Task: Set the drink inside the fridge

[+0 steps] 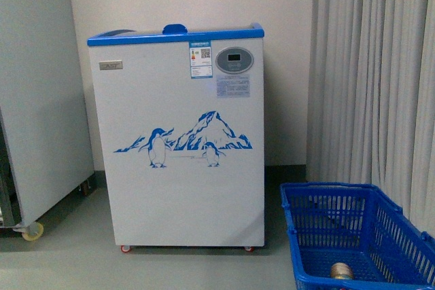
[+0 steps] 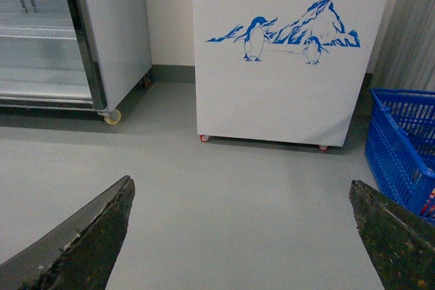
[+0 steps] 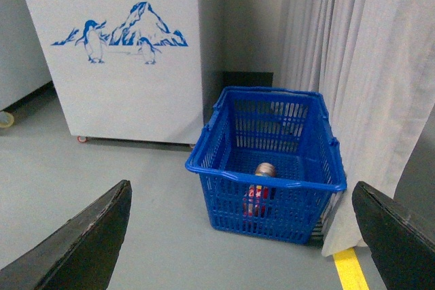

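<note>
Drink [image 3: 259, 191] sits inside the blue basket [image 3: 299, 215], near its front wall. The pale cap shows just above the rim line and the red part shows through the mesh. Whether it stands or leans I cannot tell. In the front view only the cap of the drink [image 1: 341, 270] peeks out at the bottom of the basket [image 1: 326, 189], which rests on the grey floor [image 1: 136, 263] to the right of the fridge [image 1: 177, 188], just beside it and apart from it.

White fridge, blue rim on top, with a grey oval display [image 1: 234, 60] on the upper front and the penguin-and-mountain picture [image 1: 187, 139] lower down. It stands on small red feet against the wall. A grey cabinet [image 1: 37, 100] on castors stands to its left, and a pale curtain [image 1: 374, 73] hangs to its right, behind the basket.

Left gripper [image 2: 239, 185] hangs over bare floor, facing the fridge [image 2: 285, 93], its jaws spread wide with nothing between them. The basket [image 2: 397, 134] shows at the edge of that view.

Right gripper [image 3: 241, 186] is also spread wide and empty, well apart from the basket, which shows between its jaws. A yellow line [image 3: 352, 269] marks the floor by the curtain [image 3: 367, 66].
</note>
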Robot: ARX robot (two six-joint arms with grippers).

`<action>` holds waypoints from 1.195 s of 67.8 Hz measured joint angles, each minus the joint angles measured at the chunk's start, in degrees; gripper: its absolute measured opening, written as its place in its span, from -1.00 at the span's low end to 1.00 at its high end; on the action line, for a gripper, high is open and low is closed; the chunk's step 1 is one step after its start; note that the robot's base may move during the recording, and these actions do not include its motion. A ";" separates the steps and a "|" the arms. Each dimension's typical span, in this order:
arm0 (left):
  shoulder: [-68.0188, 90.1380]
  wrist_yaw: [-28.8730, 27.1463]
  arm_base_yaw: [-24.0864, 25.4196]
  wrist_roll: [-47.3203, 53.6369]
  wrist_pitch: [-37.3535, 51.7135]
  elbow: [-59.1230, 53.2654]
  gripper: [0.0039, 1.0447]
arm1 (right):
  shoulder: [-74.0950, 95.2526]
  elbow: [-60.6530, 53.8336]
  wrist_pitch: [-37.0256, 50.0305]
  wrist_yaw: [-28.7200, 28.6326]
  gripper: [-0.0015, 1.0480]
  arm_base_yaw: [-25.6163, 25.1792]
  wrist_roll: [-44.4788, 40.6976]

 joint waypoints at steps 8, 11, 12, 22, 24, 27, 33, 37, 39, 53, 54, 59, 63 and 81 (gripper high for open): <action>0.00 0.00 0.00 0.00 0.00 0.00 0.85 | -0.02 0.00 0.00 0.00 0.85 0.00 0.00; 0.00 -0.02 0.00 0.00 0.00 0.00 0.85 | -0.02 0.00 0.00 0.00 0.85 0.00 0.00; 0.00 0.00 0.00 0.00 0.00 0.00 0.85 | -0.02 0.00 0.00 0.00 0.85 0.00 0.00; 0.00 0.00 0.00 0.00 0.00 0.00 0.85 | -0.02 0.00 0.00 0.00 0.85 0.00 0.00; 0.00 0.00 0.00 0.00 0.00 0.00 0.85 | -0.02 0.00 0.00 0.00 0.85 0.00 0.00; 0.00 0.00 0.00 0.00 0.00 0.00 0.85 | -0.02 0.00 0.00 0.00 0.85 0.00 0.00; 0.00 0.00 0.00 0.00 0.00 0.00 0.85 | -0.02 0.00 0.00 0.00 0.85 0.00 0.00; 0.00 -0.02 0.00 0.00 0.00 0.00 0.85 | -0.02 0.00 0.00 0.00 0.85 0.00 0.00; 0.00 0.00 0.00 0.00 0.00 0.00 0.85 | -0.02 0.00 0.00 0.00 0.85 0.00 0.00; 0.00 -0.02 0.00 0.00 0.00 0.00 0.85 | -0.02 0.00 0.00 0.00 0.85 0.00 0.00; 0.00 0.00 0.00 0.00 0.00 0.00 0.85 | -0.02 0.00 0.00 0.00 0.85 0.00 0.00; 0.00 -0.02 0.00 0.00 0.00 0.00 0.85 | -0.02 0.00 0.00 0.00 0.85 0.00 0.00; 0.00 0.00 0.00 0.00 0.00 0.00 0.85 | -0.02 0.00 0.00 0.00 0.85 0.00 0.00; 0.00 0.00 0.00 0.00 0.00 0.00 0.85 | -0.02 0.00 0.00 0.00 0.85 0.00 0.00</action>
